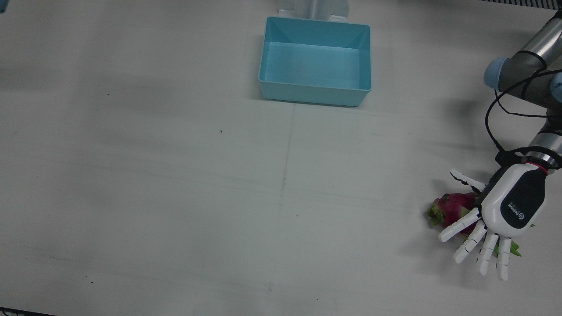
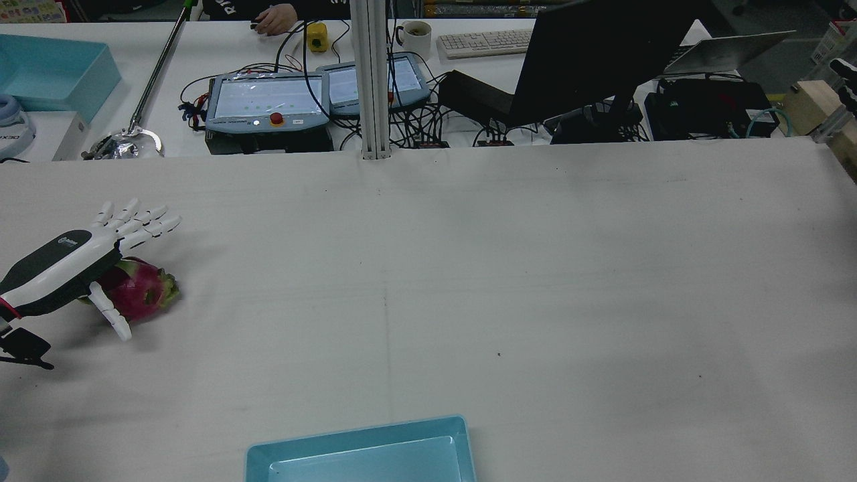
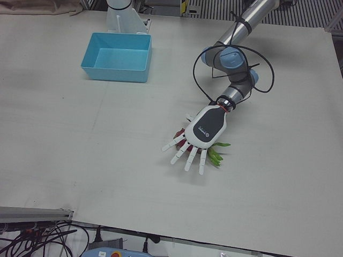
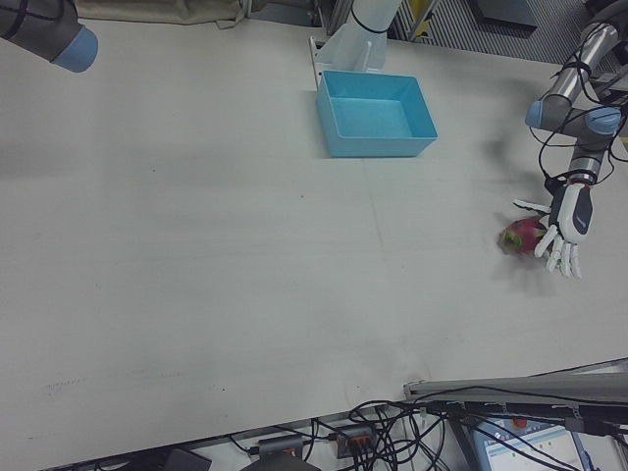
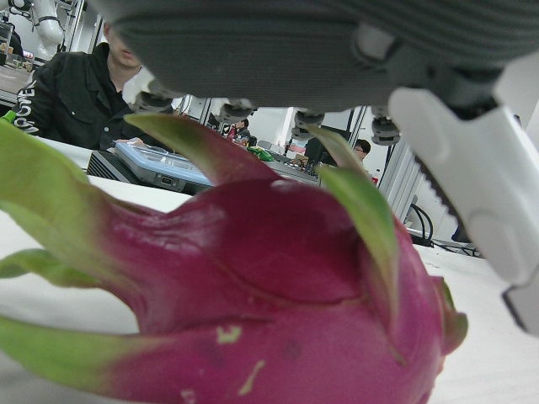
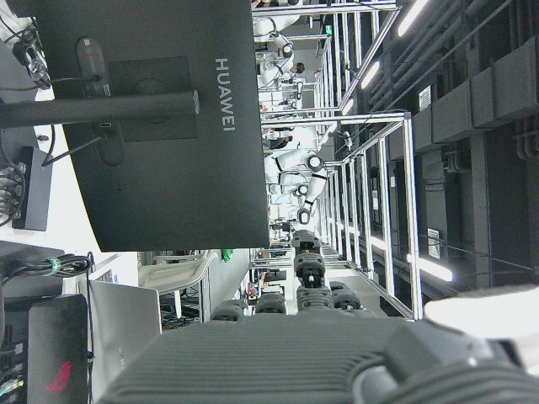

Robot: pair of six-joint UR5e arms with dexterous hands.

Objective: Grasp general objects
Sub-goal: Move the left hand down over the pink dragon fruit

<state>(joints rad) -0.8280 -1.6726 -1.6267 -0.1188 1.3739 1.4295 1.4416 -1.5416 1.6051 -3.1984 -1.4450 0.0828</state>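
I have the left robot hand hovering palm-down right over the dragon fruit, with its fingers spread flat and holding nothing. The fruit lies on the desk at the far left side of the station, well apart from the blue bin. In the front view it sticks out from under the palm toward 9 o'clock, with green scales poking out beside the little finger near 5 o'clock, so I judge its long axis runs across the fingers. The thumb hangs down on the near side of the fruit in the rear view; whether it touches, I cannot tell. The right robot hand shows only in its own camera, which does not show whether it is spread or closed. The left is plainly the nearer one. My next move is mostly straight down, then curl.
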